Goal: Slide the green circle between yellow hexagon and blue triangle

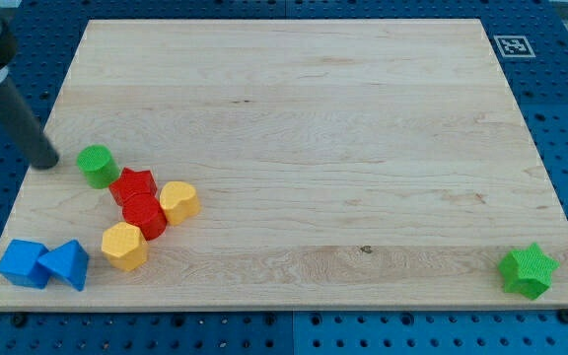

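Note:
The green circle (96,165) sits near the board's left edge. My tip (44,163) is just to its left, a short gap away, not touching. A yellow hexagon (124,246) lies below it toward the view's bottom, and another yellow block (178,200) lies to the right of the red blocks. The blue triangle (66,263) is at the bottom left, touching a blue block (24,262) on its left. A narrow gap separates the lower yellow hexagon from the blue triangle.
Two red blocks, a star shape (133,185) and one below it (145,215), sit touching between the green circle and the yellow blocks. A green star (528,270) is at the bottom right corner. The wooden board (314,118) ends close to my tip's left.

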